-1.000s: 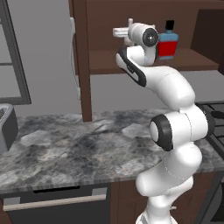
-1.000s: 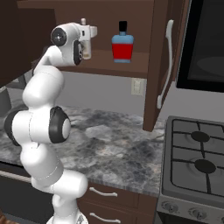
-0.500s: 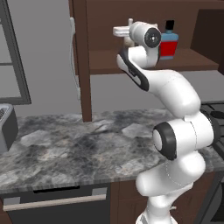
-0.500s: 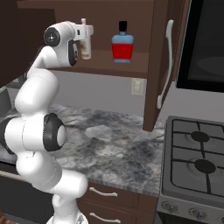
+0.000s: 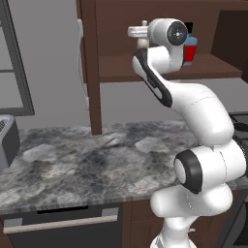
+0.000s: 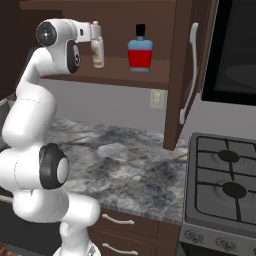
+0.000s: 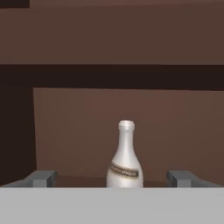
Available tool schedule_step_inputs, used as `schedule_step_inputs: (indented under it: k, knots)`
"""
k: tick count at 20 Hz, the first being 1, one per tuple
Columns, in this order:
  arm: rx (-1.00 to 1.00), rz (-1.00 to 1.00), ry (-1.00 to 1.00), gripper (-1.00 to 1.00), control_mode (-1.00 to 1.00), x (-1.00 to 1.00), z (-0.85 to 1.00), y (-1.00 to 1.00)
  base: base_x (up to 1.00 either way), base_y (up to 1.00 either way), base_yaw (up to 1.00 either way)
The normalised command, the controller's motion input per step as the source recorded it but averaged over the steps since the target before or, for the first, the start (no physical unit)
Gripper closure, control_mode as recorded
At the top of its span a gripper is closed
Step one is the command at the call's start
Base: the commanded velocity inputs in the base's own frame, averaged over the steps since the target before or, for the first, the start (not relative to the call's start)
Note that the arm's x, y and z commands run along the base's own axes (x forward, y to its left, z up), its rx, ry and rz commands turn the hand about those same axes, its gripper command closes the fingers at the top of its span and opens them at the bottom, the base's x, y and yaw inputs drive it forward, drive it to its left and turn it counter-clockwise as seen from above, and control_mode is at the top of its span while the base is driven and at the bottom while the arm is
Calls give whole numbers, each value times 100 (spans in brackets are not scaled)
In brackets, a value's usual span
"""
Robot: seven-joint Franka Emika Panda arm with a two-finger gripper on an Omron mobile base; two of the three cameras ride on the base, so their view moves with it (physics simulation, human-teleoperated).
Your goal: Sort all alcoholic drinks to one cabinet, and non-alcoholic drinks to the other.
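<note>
The slim pale bottle (image 7: 125, 159) with a white cap stands upright on the shelf (image 6: 125, 70) of the open dark brown wall cabinet (image 6: 180, 30). My gripper (image 7: 113, 179) is open, its tips wide apart, and the bottle stands free a little ahead of them. From the right base view the gripper (image 6: 94, 32) is level with the neck of the pale bottle (image 6: 98, 50). The squat blue bottle (image 6: 140, 50) with red label and black cap stands further right on the same shelf. In the left base view my arm partly hides the blue bottle (image 5: 191, 48). The tan cups are out of view.
The cabinet's open door with a long silver handle (image 6: 189, 75) hangs at the right; another handle (image 5: 82, 58) is at the left. Below lies a grey stone counter (image 6: 125, 165). A gas stove (image 6: 225, 180) and a dark microwave (image 6: 235, 50) are to the right.
My elbow has sunk lower and the hand has risen slightly in front of the shelf. Both bottles stand where they were.
</note>
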Motion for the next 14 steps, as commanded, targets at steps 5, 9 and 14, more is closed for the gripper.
schedule_step_inputs:
  k: [5, 9, 14]
  knots:
    - [-1, 0, 0, -100, -100, -63, 0, 0, 0, 0, 0]
    - [0, 0, 0, -100, -100, -71, 0, -3, 0, 0, 0]
    - [-1, 0, 0, -100, -100, -70, 0, -11, 0, 0, 0]
